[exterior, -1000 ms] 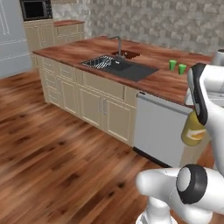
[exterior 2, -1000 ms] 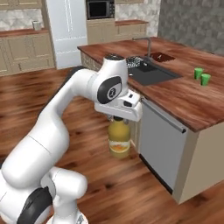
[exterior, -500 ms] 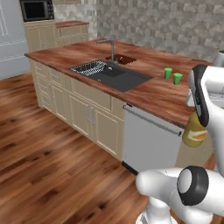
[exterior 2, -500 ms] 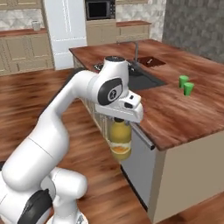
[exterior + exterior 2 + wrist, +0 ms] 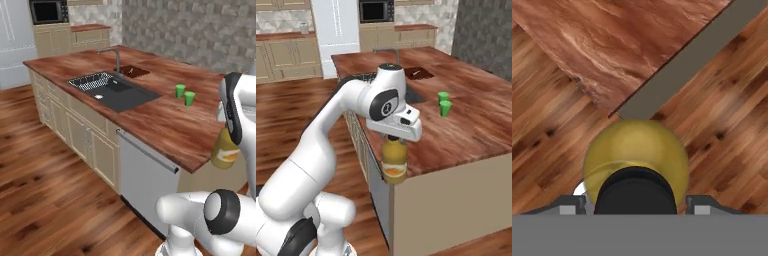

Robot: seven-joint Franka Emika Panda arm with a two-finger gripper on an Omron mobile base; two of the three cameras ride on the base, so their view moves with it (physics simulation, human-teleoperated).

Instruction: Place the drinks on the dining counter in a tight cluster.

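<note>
A tall amber-yellow bottle (image 5: 394, 162) with a dark cap hangs upright from my gripper (image 5: 392, 138), which is shut on its neck. In the left base view the bottle (image 5: 225, 152) shows at the right edge, partly behind my arm. It hangs just off the near corner of the dining counter (image 5: 476, 125), over the wooden floor, its base below the level of the reddish-brown top. In the hand view the bottle (image 5: 636, 150) and its cap sit between the fingertips of the gripper (image 5: 636, 205), with the corner of the counter (image 5: 622, 40) just beyond.
Two small green cups (image 5: 184, 94) stand together mid-counter. A dark sink (image 5: 115, 90) with a faucet (image 5: 115, 55) lies further along. A steel dishwasher front (image 5: 145, 180) faces the floor below the counter's edge. The wall cabinets and fridge (image 5: 336, 35) stand far behind.
The whole picture has shifted: the base has driven along the island, and its near corner is now close to the arm. The bottle stays in the gripper.
</note>
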